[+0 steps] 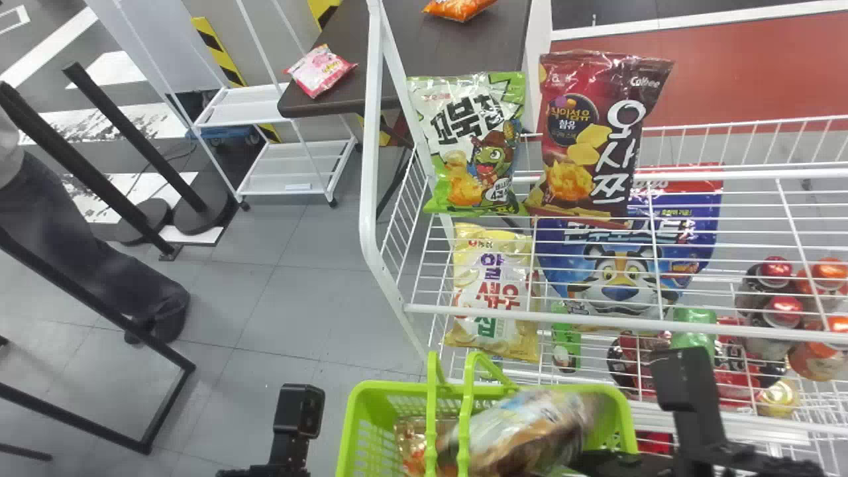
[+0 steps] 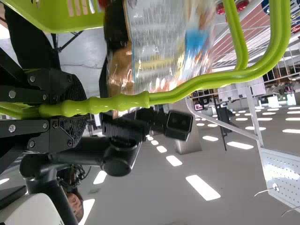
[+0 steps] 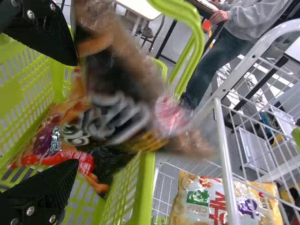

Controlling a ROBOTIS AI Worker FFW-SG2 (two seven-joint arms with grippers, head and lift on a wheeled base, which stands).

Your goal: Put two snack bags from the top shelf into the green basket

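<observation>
Right gripper (image 1: pixel 619 462) stands wide open, clamping nothing. Snack bag (image 3: pixel 119 105) is just beyond its fingertips, at the green basket's (image 1: pixel 353 430) mouth, blurred; finger contact indeterminable. Left gripper (image 2: pixel 70 110) grips the basket handle (image 2: pixel 122 102).

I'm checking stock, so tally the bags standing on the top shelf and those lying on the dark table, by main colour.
Green bag: 1
Dark red bag: 1
Pink bag: 1
Orange bag: 1
Total: 4
</observation>
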